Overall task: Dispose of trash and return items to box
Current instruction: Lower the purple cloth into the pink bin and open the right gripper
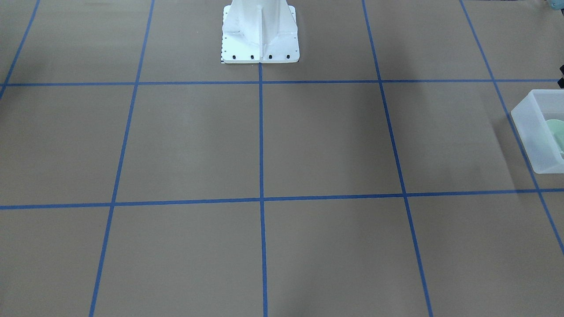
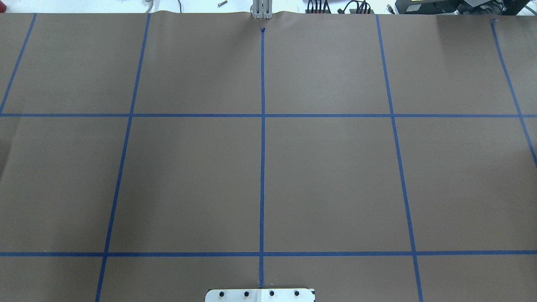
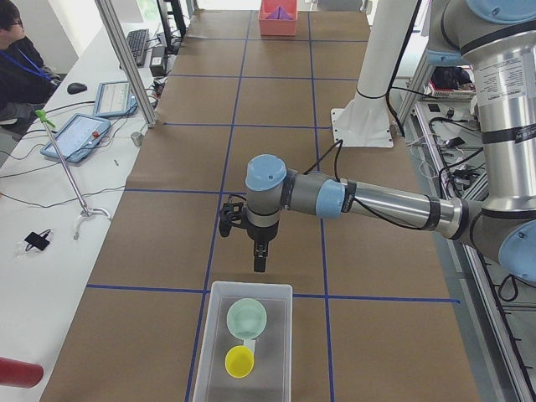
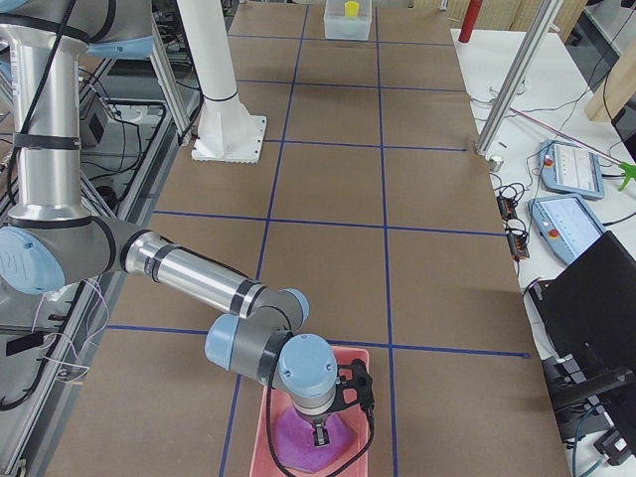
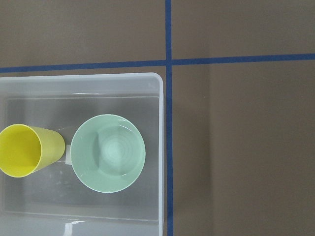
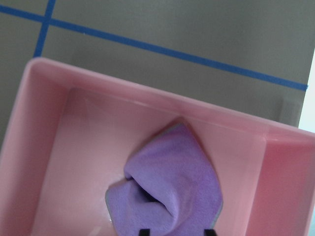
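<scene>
- My left hand point(image 3: 260, 260) hangs over the tabletop point(image 2: 327, 180) at my left end, pointing straight down, above the bare brown paper just beyond the box's inner end.
- Only the side view shows this hand, so I cannot tell whether its fingers are wide or narrow. Nothing is visible in them.
- The box point(image 5: 98, 78), frosted white with straight walls, stands on the tabletop beside a crossing of blue tape lines point(image 2: 262, 167).
- The mint-green bowl point(image 5: 108, 153) sits inside the box, mouth up, at the end nearer my left hand.
- A yellow cup point(image 5: 19, 150) is also in the box, mouth up and just beside the bowl, on the side far from my hand.
- My right hand point(image 4: 318, 435) is above a pink bin point(image 6: 123, 81) at my right end of the tabletop.
- A crumpled purple cloth point(image 6: 172, 182) lies on the bin's floor, right under this hand.
- My right fingertips point(image 6: 143, 231) barely show at the bottom edge of the wrist view. They stand apart above the cloth.
- Between the two bins lies the brown tabletop with its tape grid, and my white pedestal base point(image 1: 260, 31) stands at the near edge.
</scene>
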